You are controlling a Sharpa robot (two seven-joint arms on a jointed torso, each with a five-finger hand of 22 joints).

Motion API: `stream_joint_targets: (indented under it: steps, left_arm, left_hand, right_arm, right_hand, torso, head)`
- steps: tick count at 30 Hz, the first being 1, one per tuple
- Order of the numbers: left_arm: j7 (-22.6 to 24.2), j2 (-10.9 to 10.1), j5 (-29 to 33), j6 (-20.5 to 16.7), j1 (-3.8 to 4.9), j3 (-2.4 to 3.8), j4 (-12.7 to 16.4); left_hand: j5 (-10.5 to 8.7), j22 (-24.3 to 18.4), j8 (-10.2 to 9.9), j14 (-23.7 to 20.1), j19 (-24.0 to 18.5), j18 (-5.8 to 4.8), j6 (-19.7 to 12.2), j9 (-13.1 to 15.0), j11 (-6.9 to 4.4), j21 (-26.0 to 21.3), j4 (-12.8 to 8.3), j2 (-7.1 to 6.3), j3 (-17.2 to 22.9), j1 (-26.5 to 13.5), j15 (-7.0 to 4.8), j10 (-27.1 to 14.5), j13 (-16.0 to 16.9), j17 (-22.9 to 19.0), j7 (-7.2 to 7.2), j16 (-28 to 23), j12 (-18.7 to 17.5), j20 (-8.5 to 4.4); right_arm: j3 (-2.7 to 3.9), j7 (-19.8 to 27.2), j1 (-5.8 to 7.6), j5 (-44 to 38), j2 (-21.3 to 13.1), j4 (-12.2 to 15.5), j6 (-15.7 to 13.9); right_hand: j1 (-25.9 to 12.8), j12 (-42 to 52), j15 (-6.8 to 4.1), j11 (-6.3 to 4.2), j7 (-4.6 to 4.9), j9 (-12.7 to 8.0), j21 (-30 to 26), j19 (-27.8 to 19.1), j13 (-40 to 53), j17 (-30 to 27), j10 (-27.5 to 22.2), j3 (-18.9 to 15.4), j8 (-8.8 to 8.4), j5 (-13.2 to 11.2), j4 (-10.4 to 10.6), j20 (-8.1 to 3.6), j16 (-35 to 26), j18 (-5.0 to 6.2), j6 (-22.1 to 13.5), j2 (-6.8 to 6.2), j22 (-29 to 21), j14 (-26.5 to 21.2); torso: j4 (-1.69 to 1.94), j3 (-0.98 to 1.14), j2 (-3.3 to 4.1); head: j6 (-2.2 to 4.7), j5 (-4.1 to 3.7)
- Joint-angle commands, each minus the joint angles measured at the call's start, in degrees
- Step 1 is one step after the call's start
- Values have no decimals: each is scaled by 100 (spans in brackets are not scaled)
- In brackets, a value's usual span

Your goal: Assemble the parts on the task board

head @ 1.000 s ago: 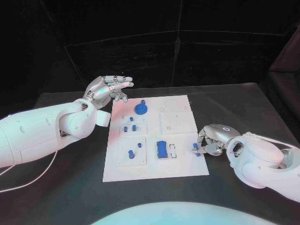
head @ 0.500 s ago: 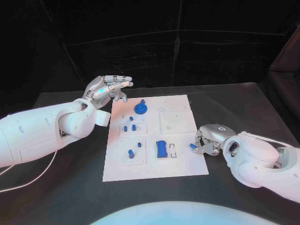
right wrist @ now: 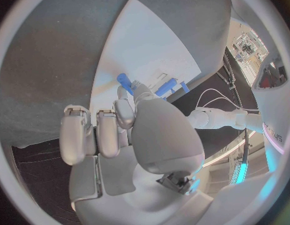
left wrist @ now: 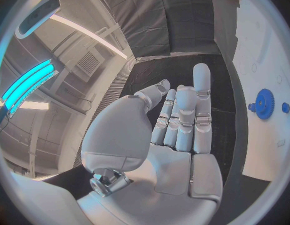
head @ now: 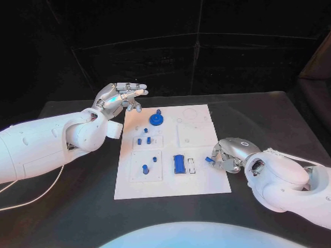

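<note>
left hand [head: 121,97]: hovering off the task board's far left corner, above the table, palm raised; fingers are extending loosely side by side and holding nothing.
task board [head: 202,183]: white plate lying flat in the middle of the black table [head: 76,206]; serving as the landmark for all entries below.
gear part [head: 155,120]: blue toothed disc with a centre stub, sitting at the board's far middle, just beside the left hand's fingertips but not touching them.
small pegs [head: 143,140]: short blue pieces standing in the board's left-middle panel.
lower peg [head: 145,168]: standing in the board's near-left panel.
block part [head: 178,164]: blue rectangular piece lying in the board's near middle, well apart from both hands.
held peg [head: 209,160]: small blue cylinder at the board's right edge, raised well above the surface; in the right wrist view it is projecting past the fingertips [right wrist: 124,83].
right hand [head: 229,153]: hovering at the board's right edge; thumb and a finger are pinching the peg at its rear end, remaining fingers curling in.
handling estimate: the peg is likely light, rigid and smooth, so slipping or tilting in the pinch is the risk; gripping across the shaft near the rear end is leaving the tip free for insertion.
</note>
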Motion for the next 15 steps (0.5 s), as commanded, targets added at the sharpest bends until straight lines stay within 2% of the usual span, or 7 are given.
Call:
stream_joint_targets:
  steps: [1, 4, 5, 8, 13, 15]
  left_arm:
    - [29, 9, 15, 70, 7, 4, 0]
    - [30, 15, 15, 69, 7, 4, -2]
    - [31, 16, 15, 68, 7, 4, -2]
    - [32, 18, 15, 68, 7, 3, -1]
    - [31, 18, 15, 66, 7, 3, 2]
    - [30, 17, 15, 65, 7, 3, 4]
  left_hand:
    - [7, -7, 32, -26, -22, 35, -43, 4, -2, -38, 3, 9, -34, -43, 4, -26, 5, -7, 16, 10, 27, 19]
    - [7, -7, 32, -26, -22, 35, -43, 4, -2, -38, 3, 9, -34, -43, 4, -26, 5, -7, 16, 10, 27, 19]
    - [7, -7, 32, -26, -22, 35, -43, 4, -2, -38, 3, 9, -34, -43, 4, -26, 5, -7, 16, 10, 27, 19]
    - [7, -7, 32, -26, -22, 35, -43, 4, -2, -38, 3, 9, -34, -43, 4, -26, 5, -7, 16, 10, 27, 19]
    - [7, -7, 32, -26, -22, 35, -43, 4, -2, -38, 3, 9, -34, -43, 4, -26, 5, -7, 16, 10, 27, 19]
    - [7, -7, 32, -26, -22, 35, -43, 4, -2, -38, 3, 9, -34, -43, 4, -26, 5, -7, 16, 10, 27, 19]
  right_arm:
    - [5, 305, 11, 472, 16, 110, -930]
    - [6, 399, 12, 706, 64, 150, -1003]
    - [6, 414, 13, 782, 87, 152, -998]
    - [7, 416, 13, 992, 146, 140, -915]
    - [7, 286, 14, 1403, 256, 50, -539]
    - [7, 223, 14, 1519, 301, 16, -398]
  right_hand:
    - [-218, 37, 7, -10, 10, 20, 28, 27, 14, 43, 32, 160, -52, 57, 81, 1, 15, -42, 45, -160, 716, 306]
    - [-378, 92, 17, -5, 16, 18, 48, 50, 57, 78, 73, 212, -93, 220, 196, 2, 33, -50, 63, -232, 745, 315]
    - [-421, 123, 16, -8, 16, 16, 56, 58, 83, 91, 93, 240, -115, 319, 227, 3, 39, -52, 81, -255, 756, 317]
    - [-471, 150, 14, -6, 13, 15, 66, 69, 108, 110, 113, 277, -146, 412, 263, 2, 49, -56, 107, -282, 771, 321]
    - [-588, 179, 8, -15, -1, 18, 80, 84, 141, 144, 144, 326, -195, 591, 340, -1, 67, -61, 184, -323, 790, 328]
    - [-650, 195, 3, -22, -10, 24, 86, 91, 158, 160, 160, 329, -207, 678, 379, -5, 75, -63, 227, -335, 800, 330]
  torso:
    - [5, -4, 2]
    - [11, -2, 4]
    - [6, -2, 4]
    - [6, -2, 8]
    - [9, -9, 6]
    - [5, -5, 13]
  head:
    - [14, 6]
    - [21, 3]
    - [20, 10]
    - [21, 17]
    - [17, 30]
    - [14, 38]
